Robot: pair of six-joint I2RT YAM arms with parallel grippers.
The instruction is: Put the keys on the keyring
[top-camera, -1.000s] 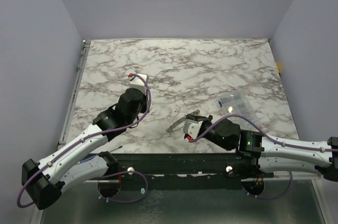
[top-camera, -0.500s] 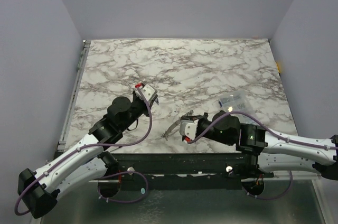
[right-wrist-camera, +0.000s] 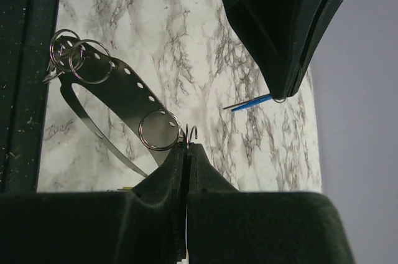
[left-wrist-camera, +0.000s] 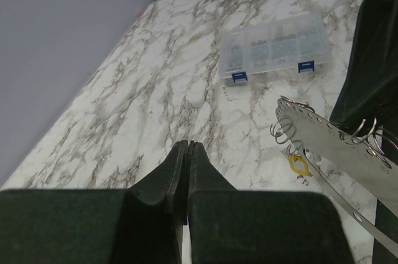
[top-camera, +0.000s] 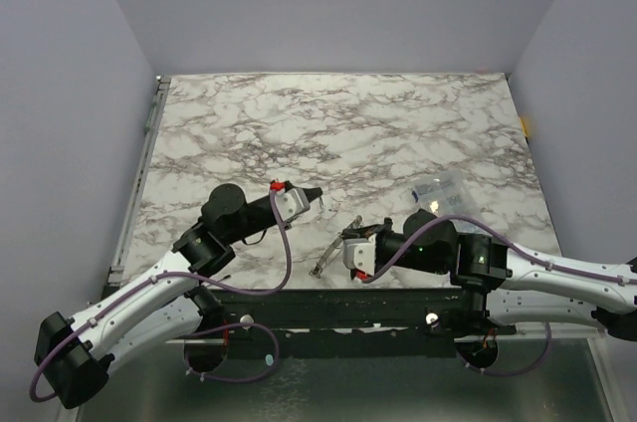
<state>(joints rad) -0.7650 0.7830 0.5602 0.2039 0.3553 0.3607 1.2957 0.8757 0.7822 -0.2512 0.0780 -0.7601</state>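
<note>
Marble-patterned table (top-camera: 398, 133) under plain lilac walls, with both arms reaching to the lower middle of the top view.

The right gripper (right-wrist-camera: 187, 147) has its fingers pressed together on the near end of the keyring (right-wrist-camera: 118, 89). This is a flat grey hoop with a row of holes, and several small wire rings are threaded on it. In the top view it slants from the gripper toward the table's near edge. I cannot tell whether its far end rests on the marble.

The left gripper (left-wrist-camera: 188, 146) is closed too. In the right wrist view a thin blue key (right-wrist-camera: 249, 103) sticks out from its tips in the upper right, apart from the hoop. A yellow key (left-wrist-camera: 297, 164) sits just under the hoop in the left wrist view. No green key shows. The clear box (left-wrist-camera: 273, 52) lies farther back, well apart.

Judged from this, the blue key is about to be brought to the hoop. The pinch on so small a key looks slight, so a push against the metal could twist it or knock it out. The hoop is held at one end only, and pressure there may bend or swing it away. The small wire rings crowd the band and could snag the key. The two grippers are close, so a crooked approach could make them bump.
</note>
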